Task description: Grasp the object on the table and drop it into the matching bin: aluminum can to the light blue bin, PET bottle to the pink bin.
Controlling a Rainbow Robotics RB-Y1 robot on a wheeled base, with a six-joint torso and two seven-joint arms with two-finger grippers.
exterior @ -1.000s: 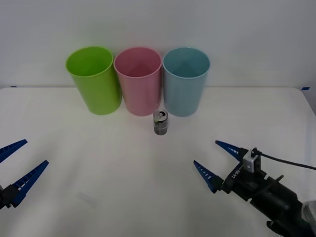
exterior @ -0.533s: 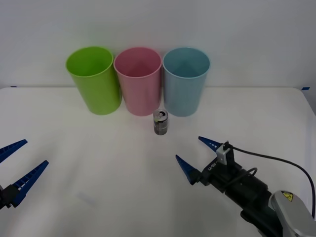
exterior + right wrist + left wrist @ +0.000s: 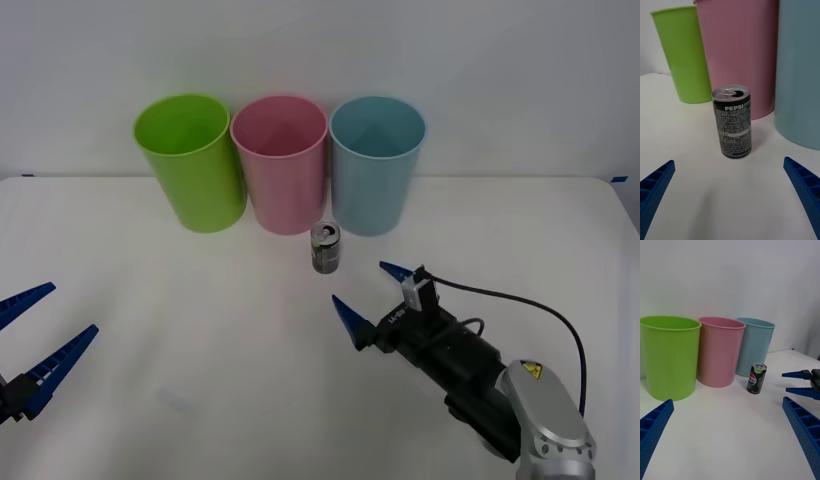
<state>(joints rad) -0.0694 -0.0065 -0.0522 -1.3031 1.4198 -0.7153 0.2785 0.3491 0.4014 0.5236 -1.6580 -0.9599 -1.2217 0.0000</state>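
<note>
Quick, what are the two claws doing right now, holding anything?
Left gripper: open, holding nothing.
Right gripper: open, empty, close to the can.

A lab-like test setup: bare white table (image 3: 200, 350), plain white wall (image 3: 320, 50), 3 coloured bins lined up.

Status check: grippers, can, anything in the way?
Right gripper open, short of aluminum can. Left gripper open, parked at table edge. Can upright before pink bin and light blue bin. Path clear.
</note>
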